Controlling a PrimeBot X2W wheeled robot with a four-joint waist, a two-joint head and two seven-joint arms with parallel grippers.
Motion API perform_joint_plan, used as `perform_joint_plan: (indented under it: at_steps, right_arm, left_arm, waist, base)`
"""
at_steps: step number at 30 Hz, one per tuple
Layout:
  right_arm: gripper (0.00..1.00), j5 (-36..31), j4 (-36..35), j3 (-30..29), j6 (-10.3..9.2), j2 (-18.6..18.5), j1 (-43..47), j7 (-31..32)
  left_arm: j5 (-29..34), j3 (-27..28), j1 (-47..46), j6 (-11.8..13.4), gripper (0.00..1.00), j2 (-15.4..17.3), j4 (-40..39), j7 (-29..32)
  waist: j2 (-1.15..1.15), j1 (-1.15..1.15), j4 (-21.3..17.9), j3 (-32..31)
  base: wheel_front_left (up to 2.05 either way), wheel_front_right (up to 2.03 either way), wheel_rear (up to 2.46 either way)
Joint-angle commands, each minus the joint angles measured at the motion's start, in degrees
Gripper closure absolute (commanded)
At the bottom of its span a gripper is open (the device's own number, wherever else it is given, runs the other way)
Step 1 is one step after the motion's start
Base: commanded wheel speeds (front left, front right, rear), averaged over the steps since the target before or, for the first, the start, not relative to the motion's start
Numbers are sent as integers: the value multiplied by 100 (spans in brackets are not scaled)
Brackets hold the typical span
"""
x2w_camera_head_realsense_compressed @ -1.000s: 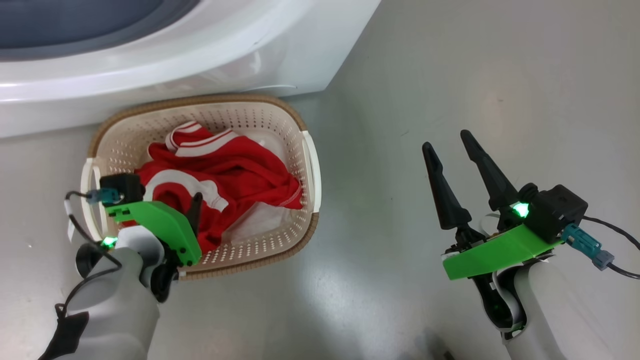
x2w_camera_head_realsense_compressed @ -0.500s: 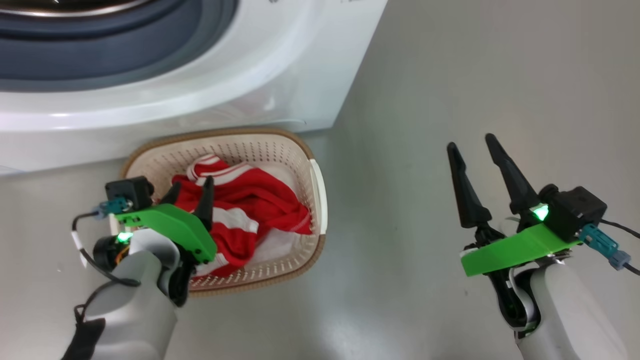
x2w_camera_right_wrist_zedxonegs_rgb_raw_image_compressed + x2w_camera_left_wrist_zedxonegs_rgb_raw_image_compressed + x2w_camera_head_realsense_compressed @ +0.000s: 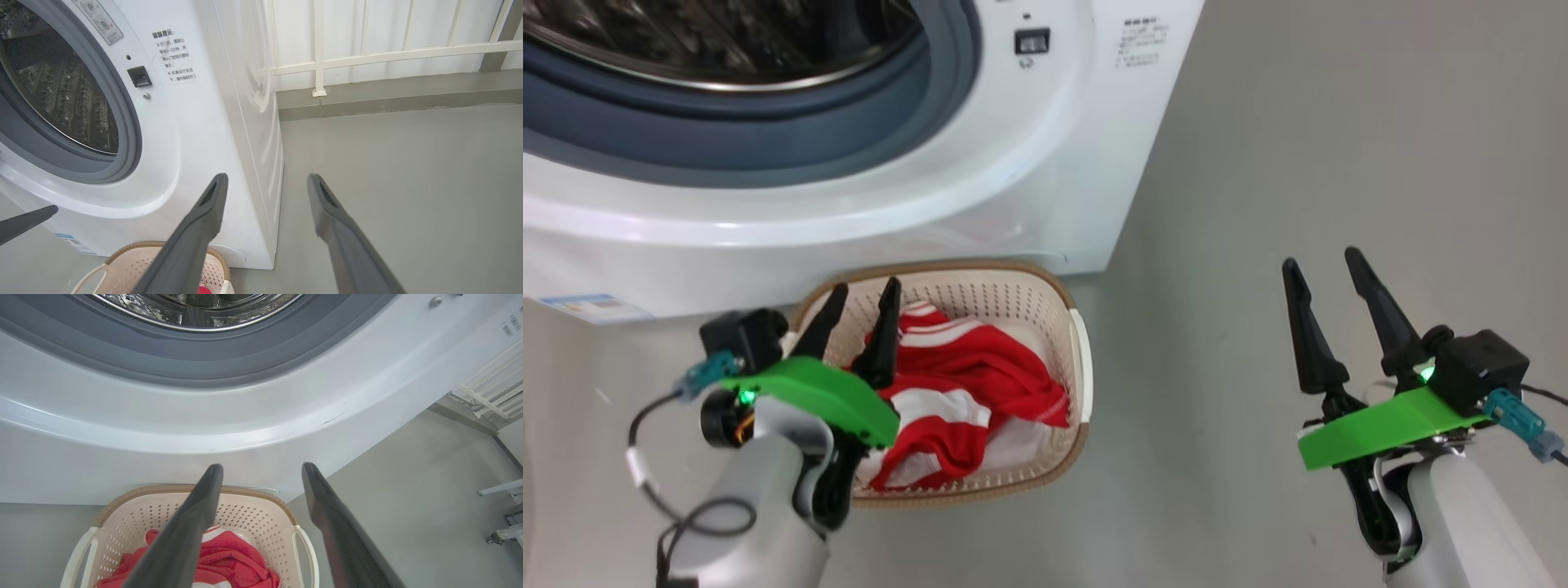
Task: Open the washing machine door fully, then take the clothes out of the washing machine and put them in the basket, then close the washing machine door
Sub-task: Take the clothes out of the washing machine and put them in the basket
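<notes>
The washing machine [image 3: 1045, 163], a white boxy front-loader, stands with its round mouth uncovered, showing the grey rubber ring [image 3: 768, 139], the perforated steel drum [image 3: 727, 33] and a blue label sticker [image 3: 592, 306] low on its front. The basket [image 3: 1013, 298], cream-white perforated plastic with a brown woven-look rim and white side handles, sits upright on the floor [image 3: 1298, 163] close before the machine's lower right front. The clothes [image 3: 988, 380], bright red with white stripes, lie crumpled inside it.

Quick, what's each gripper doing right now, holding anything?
Left gripper: open, holding nothing.
Right gripper: open, holding nothing.
</notes>
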Motion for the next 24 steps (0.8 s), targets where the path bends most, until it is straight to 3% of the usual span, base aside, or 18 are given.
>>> perform_joint_plan:
  at_steps: [1, 13, 24]
  right_arm:
    - [0, -120, -114, 95, 35, -12, 114, -36]
    - [0, -530, -180, -92, 35, -12, 539, -36]
    - [0, -598, -224, -237, 35, -12, 909, -36]
  left_arm:
    - [41, 316, 301, 27, 0, 148, -417, -69]
    - [945, 1023, 1659, 263, 0, 206, -2215, -69]
    - [1555, 1498, 2550, 128, 0, 52, -3468, -70]
  waist:
    - [0, 0, 143, -307]
    - [0, 0, 222, -1114]
    - [0, 0, 258, -1632]
  base:
    - [0, 0, 0]
    - [0, 0, 0]
    - [0, 0, 0]
